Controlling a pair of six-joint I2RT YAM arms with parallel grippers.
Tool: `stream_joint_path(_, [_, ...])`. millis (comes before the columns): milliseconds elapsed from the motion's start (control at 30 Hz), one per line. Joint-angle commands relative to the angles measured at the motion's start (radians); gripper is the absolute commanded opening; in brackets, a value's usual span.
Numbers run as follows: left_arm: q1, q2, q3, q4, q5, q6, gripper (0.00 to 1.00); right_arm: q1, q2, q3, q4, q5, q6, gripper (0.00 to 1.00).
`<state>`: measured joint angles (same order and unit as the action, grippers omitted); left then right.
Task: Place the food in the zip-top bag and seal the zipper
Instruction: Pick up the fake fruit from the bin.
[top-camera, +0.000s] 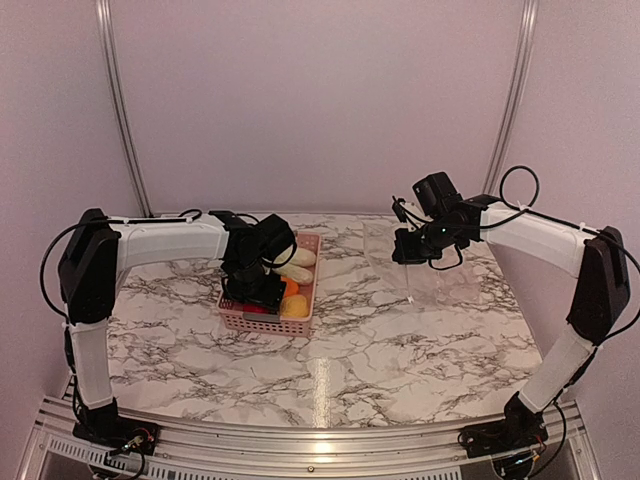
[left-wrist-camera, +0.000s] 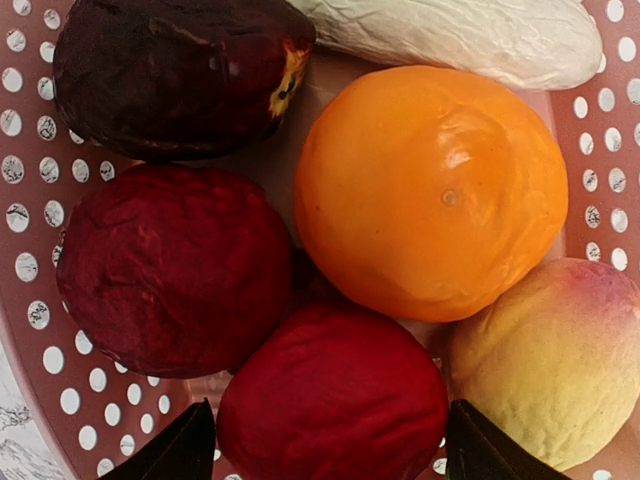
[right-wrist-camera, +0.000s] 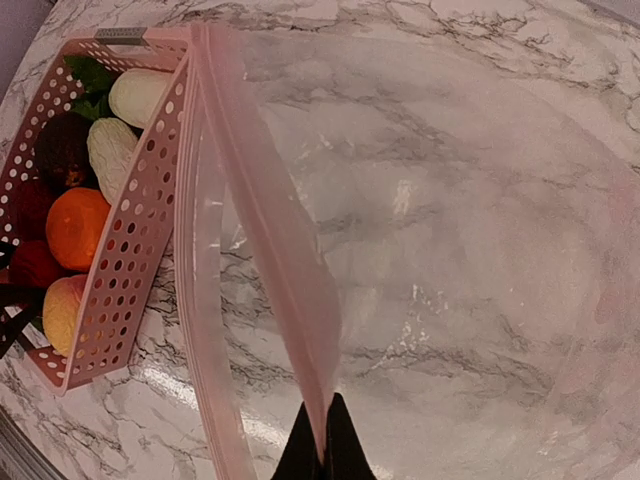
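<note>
The food lies in the pink basket (top-camera: 312, 290). In the left wrist view I see a red fruit (left-wrist-camera: 330, 400), a second red one (left-wrist-camera: 170, 270), a dark purple one (left-wrist-camera: 170, 70), an orange one (left-wrist-camera: 430, 190), a yellow one (left-wrist-camera: 550, 360) and a white oblong one (left-wrist-camera: 460, 35). My left gripper (left-wrist-camera: 330, 450) is down in the basket, open, its fingers on either side of the near red fruit. My right gripper (right-wrist-camera: 325, 440) is shut on the upper lip of the zip-top bag (right-wrist-camera: 450, 250) and holds its mouth open towards the basket. The zipper (right-wrist-camera: 200, 300) shows as pinkish strips.
The basket (right-wrist-camera: 140, 220) stands just left of the bag's mouth, with leafy green (right-wrist-camera: 90, 75) and two white pieces (right-wrist-camera: 110, 150) at its far end. The bag (top-camera: 425, 270) lies on the marble table (top-camera: 360, 350), right of centre. A wall stands behind.
</note>
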<state>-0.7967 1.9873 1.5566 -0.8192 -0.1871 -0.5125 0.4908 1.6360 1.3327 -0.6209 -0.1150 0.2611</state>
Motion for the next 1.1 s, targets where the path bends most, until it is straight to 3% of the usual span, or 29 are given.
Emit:
stream_joint_path(0, [0.001, 0.042, 0.029, -0.027, -0.022, 0.0, 0.83, 0.008, -0.019, 0.037, 0.008, -0.009, 0.002, 0.0])
stream_joint_path(533, [0.001, -0.017, 0.067, -0.056, -0.023, 0.013, 0.63, 0.012, -0.047, 0.05, -0.013, 0.012, -0.007, 0.0])
stream_joint_path(900, [0.014, -0.067, 0.276, -0.111, 0.019, -0.006, 0.61, 0.012, -0.04, 0.121, -0.053, 0.038, -0.031, 0.0])
stream_joint_path(1067, [0.014, -0.097, 0.327, -0.016, 0.044, -0.032, 0.54, 0.019, -0.004, 0.177, -0.066, 0.033, -0.03, 0.0])
